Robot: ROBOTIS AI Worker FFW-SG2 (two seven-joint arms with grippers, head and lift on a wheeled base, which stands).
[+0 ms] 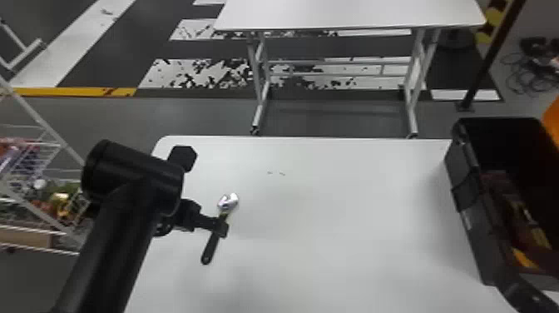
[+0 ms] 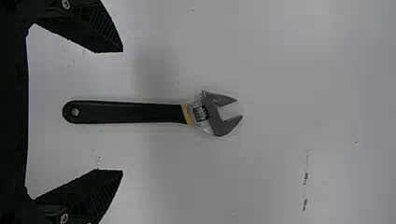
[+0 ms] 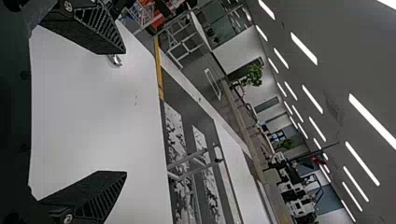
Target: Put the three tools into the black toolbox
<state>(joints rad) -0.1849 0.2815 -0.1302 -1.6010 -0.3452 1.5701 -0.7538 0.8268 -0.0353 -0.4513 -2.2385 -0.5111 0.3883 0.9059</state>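
On your left, your left tool (image 1: 192,221) hangs over the desk (image 1: 332,216), its fingers spread wide with nothing held between them. Below it, the wrench (image 1: 211,245) lies flat on the desk, dark handle toward you and silver head pointing away. At your right stands the open black toolbox (image 1: 472,216), with yellow and reddish things inside. By its near end, your right tool (image 1: 525,294) is wide open and empty.

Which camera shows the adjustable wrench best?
The left wrist view: the wrench shows whole, from handle to metal head. In the head view, the left gripper covers part of the handle; in the right wrist view, some metal peeks out past a finger.
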